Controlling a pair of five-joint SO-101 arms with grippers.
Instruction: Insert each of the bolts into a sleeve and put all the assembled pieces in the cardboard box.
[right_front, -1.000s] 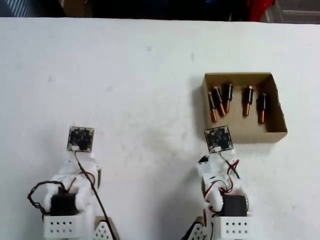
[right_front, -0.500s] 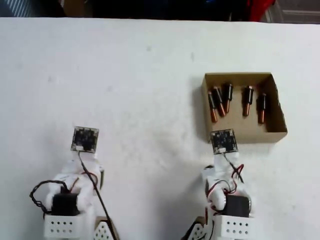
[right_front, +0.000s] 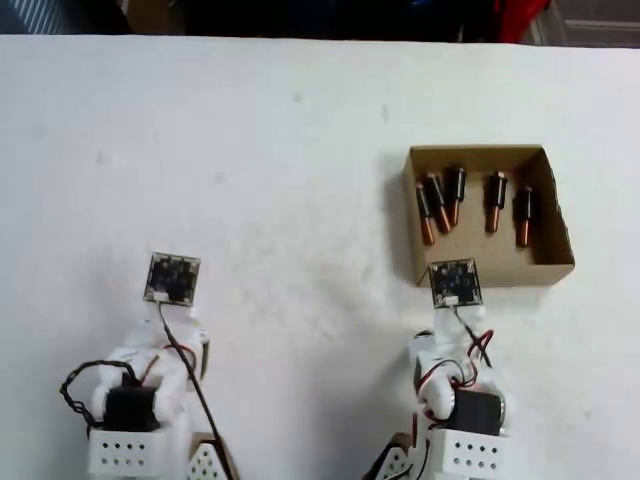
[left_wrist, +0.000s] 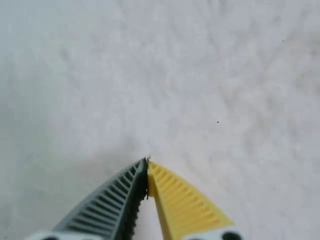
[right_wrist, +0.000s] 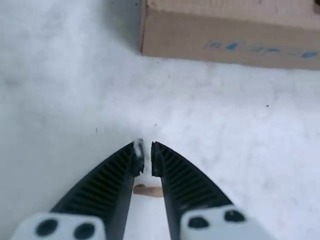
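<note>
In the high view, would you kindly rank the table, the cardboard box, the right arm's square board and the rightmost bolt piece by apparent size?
Largest to smallest:
1. table
2. box
3. board, though it sits nearer the camera, so its rank over the next is unsure
4. bolt piece

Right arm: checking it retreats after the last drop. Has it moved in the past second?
Yes. In the high view the right arm has swung a little to the right, still just before the cardboard box.

The cardboard box (right_front: 495, 263) sat toward the bench's (right_front: 250, 150) right edge, five assembled pieces (right_front: 494, 203) in its far half. The right end effector (right_wrist: 145, 150) was just before its near wall.
</note>
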